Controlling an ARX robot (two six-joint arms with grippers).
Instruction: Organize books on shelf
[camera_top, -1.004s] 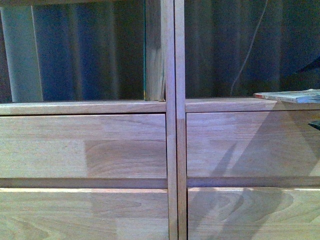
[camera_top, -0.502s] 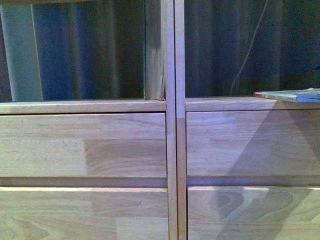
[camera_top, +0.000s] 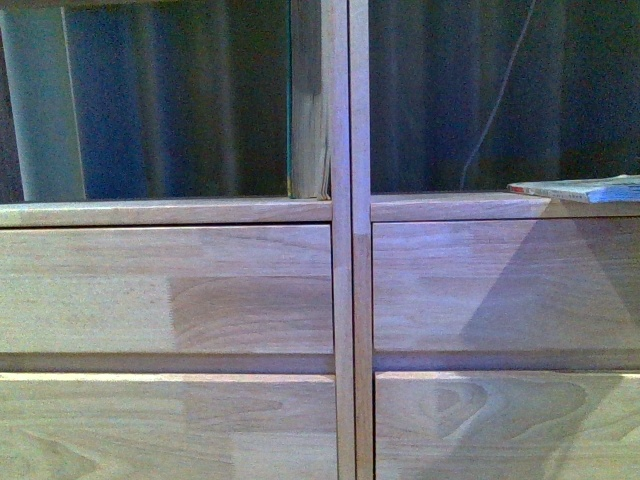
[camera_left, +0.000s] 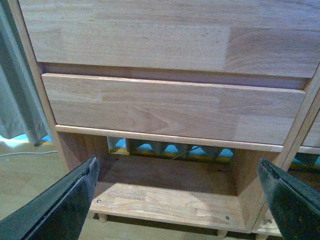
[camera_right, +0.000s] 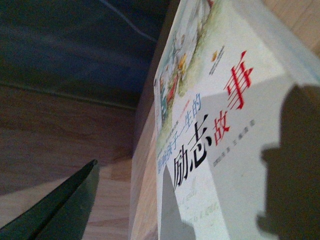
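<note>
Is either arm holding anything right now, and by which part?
Left gripper: fingers apart, nothing held. Right: cannot tell; its one visible finger is clear of the book.

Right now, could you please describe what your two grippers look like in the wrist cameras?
The left gripper has two plain black fingers, flat-sided wedges that taper to blunt tips. The right gripper shows one matching dark wedge finger clearly; its other side is only a blurred dark shape. No cables or markings are visible, and the front view shows neither arm.
</note>
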